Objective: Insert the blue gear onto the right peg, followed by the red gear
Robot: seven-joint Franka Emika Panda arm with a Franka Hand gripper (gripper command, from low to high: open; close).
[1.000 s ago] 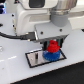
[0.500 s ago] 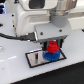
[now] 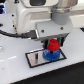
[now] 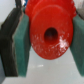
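- The white table (image 3: 12, 70) carries a grey black-edged plate (image 3: 35, 59), which lies directly under the hand.
- The hand (image 3: 53, 46) hangs low over the plate; its teal pads (image 4: 20, 42) are closed against the red gear's rim, one each side, so it holds that gear.
- The blue gear (image 3: 50, 55) sits just below the hand on the plate, apparently already on the right peg; the peg itself is hidden.
- The red gear (image 4: 50, 34) is glossy, round, bright red, with a dark centre bore. It rests at or just above the blue gear.
- Judged step: seating the red gear. Next calls for straight lowering, bore centred, then letting go.
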